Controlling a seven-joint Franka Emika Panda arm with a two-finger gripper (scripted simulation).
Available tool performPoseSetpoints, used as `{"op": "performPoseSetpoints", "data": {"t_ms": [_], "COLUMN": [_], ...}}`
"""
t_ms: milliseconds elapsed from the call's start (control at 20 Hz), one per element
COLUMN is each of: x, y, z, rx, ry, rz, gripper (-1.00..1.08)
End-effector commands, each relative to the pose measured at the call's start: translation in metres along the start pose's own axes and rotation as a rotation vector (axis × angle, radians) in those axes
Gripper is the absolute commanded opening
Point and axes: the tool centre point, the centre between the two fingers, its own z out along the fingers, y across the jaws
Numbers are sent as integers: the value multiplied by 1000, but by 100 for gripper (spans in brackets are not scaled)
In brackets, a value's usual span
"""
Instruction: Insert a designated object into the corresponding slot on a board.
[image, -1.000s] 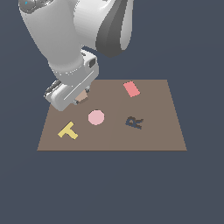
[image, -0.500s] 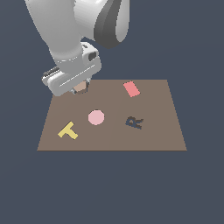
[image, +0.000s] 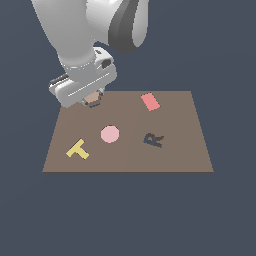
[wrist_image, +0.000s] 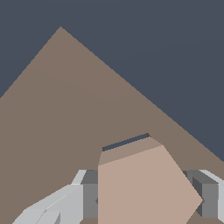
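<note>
- Exterior view: the gripper (image: 93, 99) hangs over the far corner of the board (image: 185, 150) on the exterior view's left, and the tan pentagon block (image: 92, 97) peeps out under the grey hand, mostly hidden by it.
- The block seems to be off the board surface and carried, though the hand covers too much of it here to be sure of the gap.
- The board is a plain matte brown rectangle; on it lie a pink disc (image: 110, 134), a red rectangular block (image: 150, 101), a yellow T (image: 78, 150) and a dark letter R (image: 153, 140), all well apart from the gripper.
- The pentagon slot is visible only as a dark sliver in this view; the rest may lie beneath the hand.
- Wrist view: the pentagon block (wrist_image: 144, 186) fills the foreground, flat-faced with crisp straight edges and an even tan surface.
- The grey fingers (wrist_image: 208, 192) are closed against a flat side and the opposite corner of the block, holding it between them.
- A thin dark strip (wrist_image: 125, 141) shows just past the block's far edge, probably the slot's rim.
- Judging by its look, the block is light, rigid and smooth; it is gripped on a flat side and the opposite corner, and it could twist in the pads, and the corners must line up with the hole.
</note>
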Motion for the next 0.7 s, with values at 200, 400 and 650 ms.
{"op": "performPoseSetpoints", "data": {"t_ms": [200,400,650], "x": [0,0,0], "y": [1,1,1], "z": [8,8,8], "rx": [0,0,0], "ry": [-1,-1,-1], "rz": [3,3,3], "gripper": [100,100,100]}}
